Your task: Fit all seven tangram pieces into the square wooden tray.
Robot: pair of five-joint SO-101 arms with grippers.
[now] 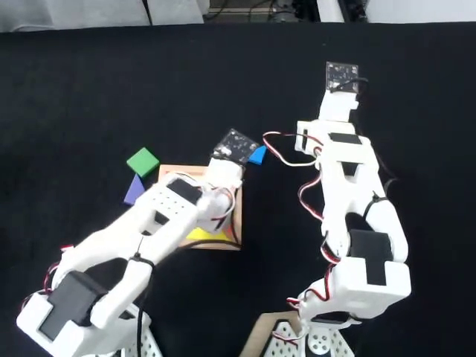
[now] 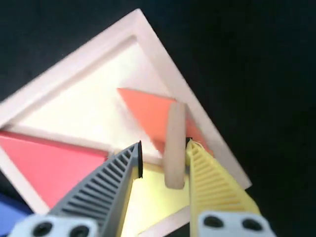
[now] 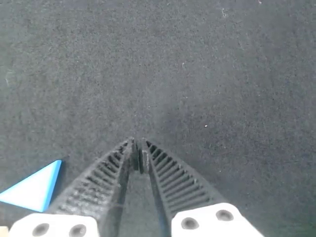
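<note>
Tray (image 1: 178, 172) lay centre-left beneath your left gripper (image 2: 164, 147), jaws apart over the orange parallelogram (image 2: 148, 113). Your right gripper (image 3: 138, 153) was closed, empty. Risk: parallelogram seemed propped against the rim; pressing could wedge it.

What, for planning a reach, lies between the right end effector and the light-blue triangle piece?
Bare black cloth, per right wrist view, separates end effector and triangle.
</note>
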